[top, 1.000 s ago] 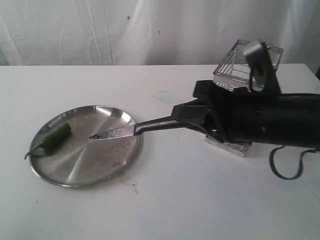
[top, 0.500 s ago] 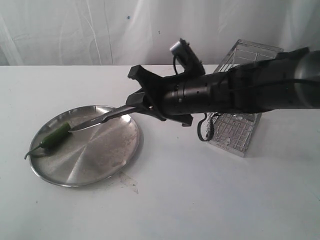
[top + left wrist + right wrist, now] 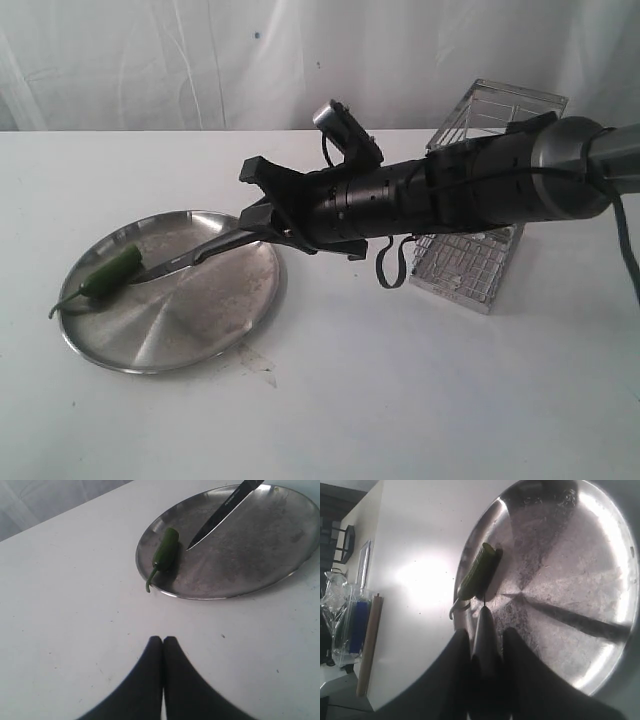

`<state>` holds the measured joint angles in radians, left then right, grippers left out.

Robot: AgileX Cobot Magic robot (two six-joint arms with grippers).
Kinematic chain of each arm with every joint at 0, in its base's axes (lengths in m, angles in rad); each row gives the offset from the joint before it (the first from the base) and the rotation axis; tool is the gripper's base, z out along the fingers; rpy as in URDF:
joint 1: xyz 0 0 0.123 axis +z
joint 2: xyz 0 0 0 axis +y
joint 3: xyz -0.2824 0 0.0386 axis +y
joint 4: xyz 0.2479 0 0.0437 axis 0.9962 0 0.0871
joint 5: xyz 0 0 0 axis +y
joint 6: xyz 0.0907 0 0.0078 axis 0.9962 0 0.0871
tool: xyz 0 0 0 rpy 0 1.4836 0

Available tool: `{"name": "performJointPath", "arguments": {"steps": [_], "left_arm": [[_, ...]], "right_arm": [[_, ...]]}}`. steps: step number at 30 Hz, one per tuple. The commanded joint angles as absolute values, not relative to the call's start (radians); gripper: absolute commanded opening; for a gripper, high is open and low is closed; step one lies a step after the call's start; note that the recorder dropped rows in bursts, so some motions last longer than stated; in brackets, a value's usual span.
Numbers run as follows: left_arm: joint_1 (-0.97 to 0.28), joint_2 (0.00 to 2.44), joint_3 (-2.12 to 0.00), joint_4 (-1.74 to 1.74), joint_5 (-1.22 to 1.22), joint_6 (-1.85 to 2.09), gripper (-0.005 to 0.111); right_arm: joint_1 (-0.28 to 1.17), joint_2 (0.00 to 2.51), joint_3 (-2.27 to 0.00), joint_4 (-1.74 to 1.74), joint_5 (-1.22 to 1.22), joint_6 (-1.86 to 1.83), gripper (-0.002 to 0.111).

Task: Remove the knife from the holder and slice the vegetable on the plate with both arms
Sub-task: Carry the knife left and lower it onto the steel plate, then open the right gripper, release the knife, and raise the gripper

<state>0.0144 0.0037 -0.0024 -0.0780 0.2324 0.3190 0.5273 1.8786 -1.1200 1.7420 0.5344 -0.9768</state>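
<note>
A: Knife status?
B: Right arm stretched low across the table, right gripper clamped on the handle, blade angled down over the plate. Tip just beside the vegetable; contact unclear.
A: Surroundings?
B: Vegetable lies near the plate's rim. Holder stands behind the arm, partly hidden. Nothing between tip and vegetable.
A: Left side?
B: Left gripper hangs over bare table near the plate, fingers pressed together, holding nothing.

black cylindrical arm, looped cable
</note>
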Motion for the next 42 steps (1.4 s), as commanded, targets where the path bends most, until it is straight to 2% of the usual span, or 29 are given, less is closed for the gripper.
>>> {"name": "performJointPath", "arguments": {"steps": [1,7,10,12,16,24,30,39,42], "left_arm": [[0.008,0.0,0.0,-0.089,0.232,0.318,0.0],[0.008,0.0,0.0,-0.089,0.232,0.318,0.0],[0.008,0.0,0.0,-0.089,0.232,0.318,0.0],[0.008,0.0,0.0,-0.089,0.232,0.318,0.0],[0.008,0.0,0.0,-0.089,0.232,0.318,0.0],[0.008,0.0,0.0,-0.089,0.232,0.318,0.0],[0.008,0.0,0.0,-0.089,0.232,0.318,0.0],[0.008,0.0,0.0,-0.089,0.232,0.318,0.0],[0.008,0.0,0.0,-0.089,0.232,0.318,0.0]], "right_arm": [[0.528,1.876,-1.126,1.71,0.51,-0.999,0.0],[0.528,1.876,-1.126,1.686,0.491,-1.019,0.003],[0.528,1.876,-1.126,1.667,0.487,-1.019,0.018],[0.528,1.878,-1.126,1.607,0.453,-1.018,0.024],[0.528,1.878,-1.107,1.52,0.375,-0.982,0.025],[0.528,1.969,-1.104,1.508,0.475,-0.98,0.026],[0.528,1.978,-1.104,1.508,0.477,-0.937,0.044],[0.514,1.934,-1.109,1.436,0.497,-1.025,0.045],[0.487,1.88,-1.135,1.254,0.612,-0.828,0.042]]}}
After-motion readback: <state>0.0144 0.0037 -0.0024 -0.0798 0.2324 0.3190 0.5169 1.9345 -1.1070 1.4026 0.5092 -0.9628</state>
